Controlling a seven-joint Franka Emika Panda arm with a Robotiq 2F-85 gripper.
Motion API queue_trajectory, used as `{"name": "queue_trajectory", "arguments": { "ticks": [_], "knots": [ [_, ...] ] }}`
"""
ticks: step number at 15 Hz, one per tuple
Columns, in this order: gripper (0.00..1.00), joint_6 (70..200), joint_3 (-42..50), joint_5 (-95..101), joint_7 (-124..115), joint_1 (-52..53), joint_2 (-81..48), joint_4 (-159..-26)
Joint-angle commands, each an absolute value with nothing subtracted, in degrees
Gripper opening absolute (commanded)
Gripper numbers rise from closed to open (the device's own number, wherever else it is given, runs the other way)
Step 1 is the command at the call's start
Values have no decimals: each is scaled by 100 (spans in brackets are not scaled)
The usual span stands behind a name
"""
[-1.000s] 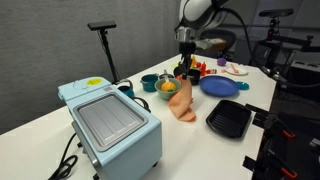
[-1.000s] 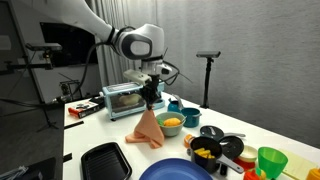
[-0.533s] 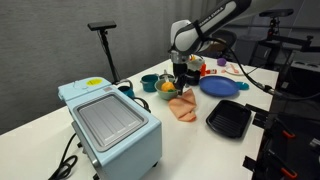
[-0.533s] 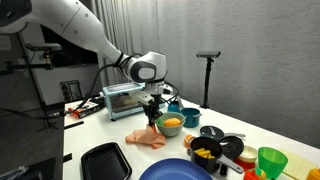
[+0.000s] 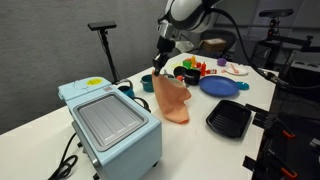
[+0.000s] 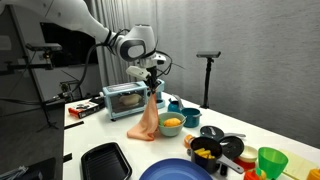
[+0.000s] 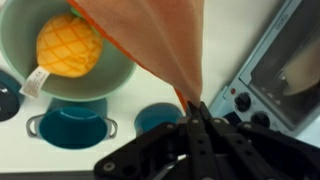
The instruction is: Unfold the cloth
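Toaster oven [image 5: 110, 125] sits at the left of my table. Just right of it the cloth [image 5: 171, 100] hangs in a long drape from the gripper [image 5: 159, 72], its hem apparently resting on the tabletop. The jaws are pinched together on one corner. Further right lie the blue plate [image 5: 220, 87] and black tray [image 5: 230, 120]. My worry is the thin pinch: a quick swing could slip the corner free or drag the hem into the bowl [image 6: 172, 123] beside it. The wrist view shows the fingertips closed on fabric, plus the yellow toy fruit [image 7: 70, 45] in that bowl. Only the exterior views show the hem.
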State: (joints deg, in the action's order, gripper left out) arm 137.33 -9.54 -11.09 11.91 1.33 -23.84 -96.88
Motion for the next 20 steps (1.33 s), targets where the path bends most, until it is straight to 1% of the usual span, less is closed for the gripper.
{"name": "queue_trajectory", "arguments": {
  "ticks": [1,5,6,7,9,13,18,19,20],
  "knots": [
    [1,14729,-1200,-1567,1739,23,-1807,-10188],
    [1,16026,-1647,-2147,2550,-62,-1587,-10498],
    [1,15966,-1827,-2327,2982,-139,-1555,-10568],
    [1,15466,-2020,-2510,3376,-247,-1518,-10637],
    [1,14991,-2020,-2527,3523,-255,-1372,-11051],
    [1,14071,-1694,-2260,3717,-172,-1329,-11712],
    [1,12395,-1283,-1807,3969,-132,-1376,-11901],
    [27,12039,-1202,-1640,3972,-100,-1395,-11872],
    [28,11666,-1139,-1499,4003,-82,-1421,-11818]
  ]
}}
